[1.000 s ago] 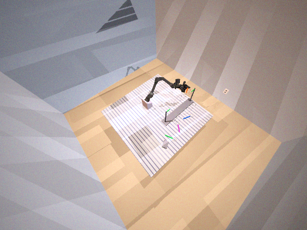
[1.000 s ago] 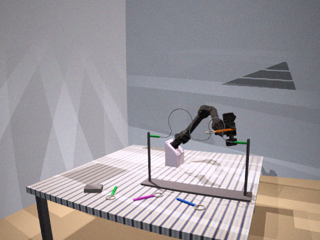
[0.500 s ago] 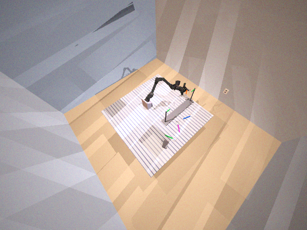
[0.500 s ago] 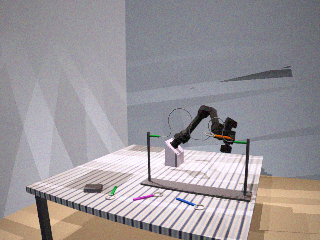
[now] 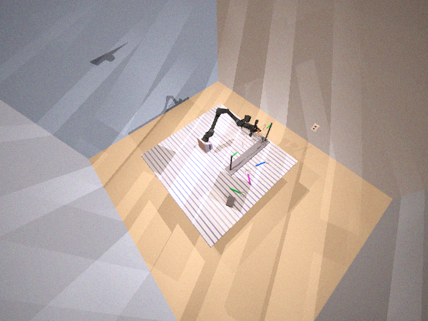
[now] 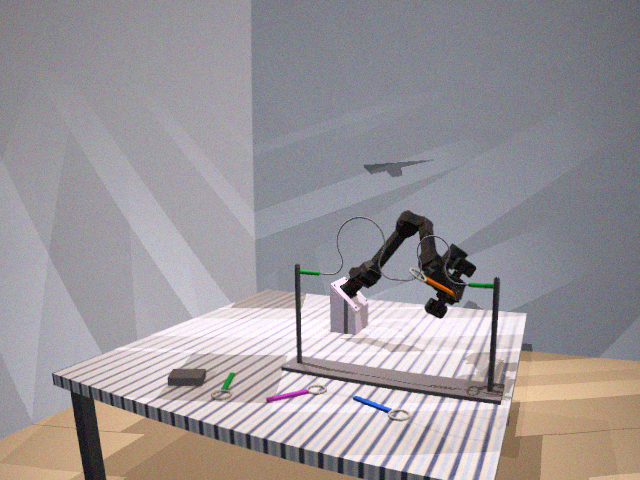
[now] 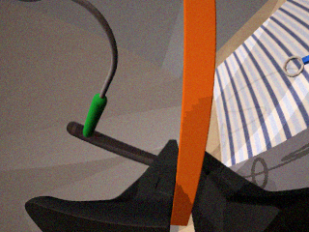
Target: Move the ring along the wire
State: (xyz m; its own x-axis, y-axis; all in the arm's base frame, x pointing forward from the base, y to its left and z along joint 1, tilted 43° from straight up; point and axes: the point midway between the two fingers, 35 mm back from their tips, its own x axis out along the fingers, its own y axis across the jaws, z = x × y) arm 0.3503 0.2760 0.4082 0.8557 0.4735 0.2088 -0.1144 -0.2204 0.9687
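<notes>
My gripper (image 5: 257, 130) (image 6: 454, 294) (image 7: 179, 146) is shut on the orange handle (image 5: 258, 131) (image 6: 439, 285) (image 7: 198, 72), which slants in the exterior view. Its ring (image 6: 411, 270) is at the wire (image 6: 359, 217) (image 7: 115, 53), near the dip between its two humps; whether they touch cannot be told. The ring is outside the wrist view. One green part (image 5: 235, 154) (image 6: 309, 272) is at the left post (image 6: 298, 315); the other green part (image 5: 269, 126) (image 6: 481, 285) (image 7: 95, 116) is at the right post (image 6: 494, 335) (image 7: 121, 149). The gripper is nearer the right post.
The posts stand on a long grey base (image 5: 247, 156) (image 6: 382, 377). In front of it lie ringed tools with blue (image 5: 260, 164) (image 6: 372, 404), magenta (image 5: 249, 178) (image 6: 287, 396) and green (image 5: 235, 190) (image 6: 227, 381) handles. A dark block (image 5: 230, 201) (image 6: 187, 377) lies near the green-handled tool.
</notes>
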